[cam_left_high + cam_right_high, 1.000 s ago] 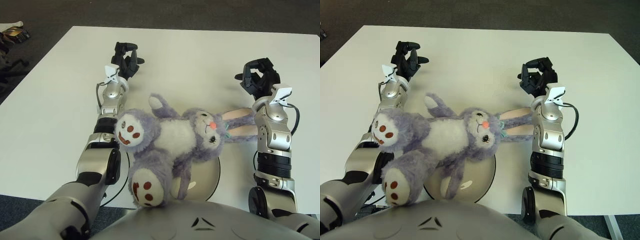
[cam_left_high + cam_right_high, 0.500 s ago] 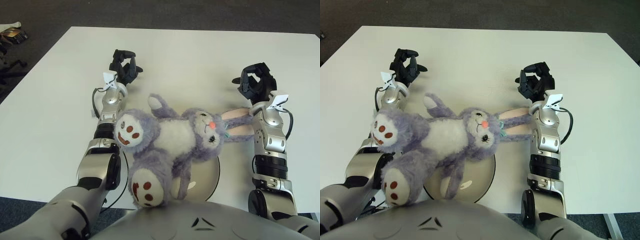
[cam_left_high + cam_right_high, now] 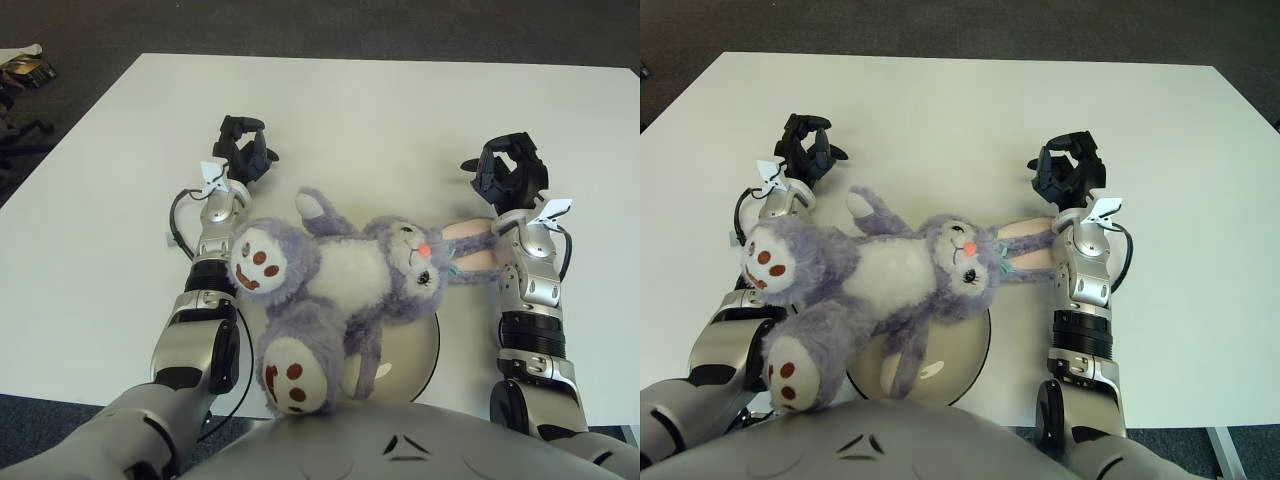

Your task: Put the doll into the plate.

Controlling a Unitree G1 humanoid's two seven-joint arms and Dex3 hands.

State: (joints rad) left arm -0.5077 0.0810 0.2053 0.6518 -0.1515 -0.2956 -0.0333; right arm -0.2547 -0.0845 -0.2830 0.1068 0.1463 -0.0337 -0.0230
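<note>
A purple plush bunny doll (image 3: 345,275) lies on its back across a pale round plate (image 3: 420,350) at the near edge of the table, feet to the left and pink ears to the right. Its body covers most of the plate, and its legs and ears hang past the rim. My left hand (image 3: 243,150) is above the table just beyond the doll's raised foot, fingers loosely relaxed and holding nothing. My right hand (image 3: 510,172) is beyond the ears, also relaxed and holding nothing. Neither hand touches the doll.
The white table (image 3: 400,110) stretches far beyond both hands. Dark floor surrounds it, with some clutter (image 3: 25,65) at the far left off the table. The near table edge runs just under the plate.
Both hands have come down a little, closer to the table. The doll and the plate have not moved.
</note>
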